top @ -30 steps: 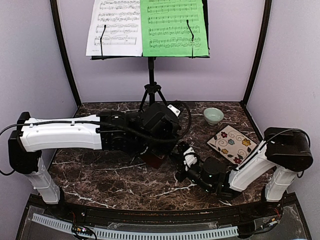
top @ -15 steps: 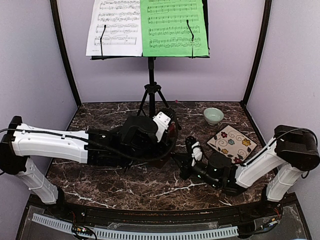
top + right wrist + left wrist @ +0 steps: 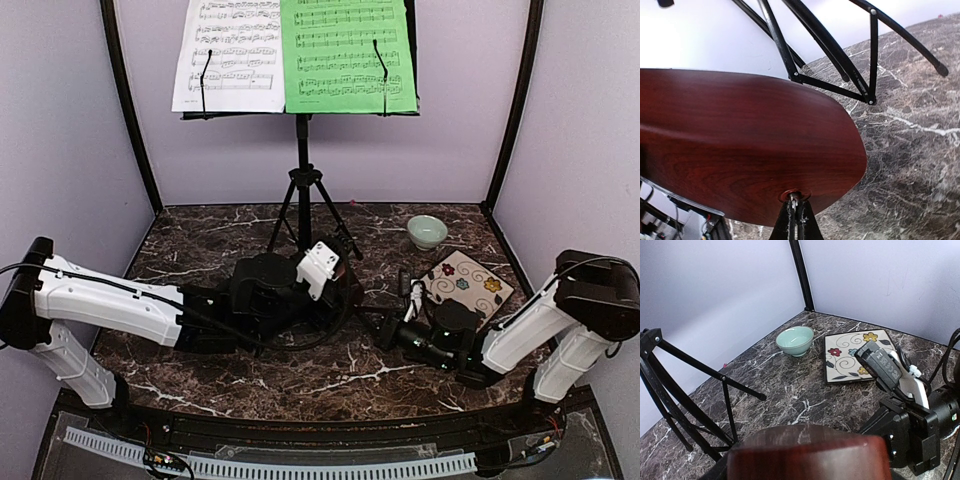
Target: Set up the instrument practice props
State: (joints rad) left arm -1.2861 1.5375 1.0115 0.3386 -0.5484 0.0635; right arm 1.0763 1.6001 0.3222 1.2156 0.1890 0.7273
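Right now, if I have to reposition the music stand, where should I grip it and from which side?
I'd grip the music stand on its bare upright pole, just above the tripod hub, coming in from the near side with jaws closing sideways. It is thin, straight and low; the legs slope outward, and the top holds the white sheet and green sheet.

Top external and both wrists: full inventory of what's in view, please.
music stand: 1, black, back centre, on tripod legs
white sheet: 1, white, left on the stand
green sheet: 1, green, right on the stand
metronome: 1, reddish-brown, between the two grippers
plate: 1, white, floral, right side
bowl: 1, pale green, behind the plate
table: 1, dark marble
left gripper: 1, black, at the metronome, fingers hidden
right gripper: 1, black, shut, tips at the metronome
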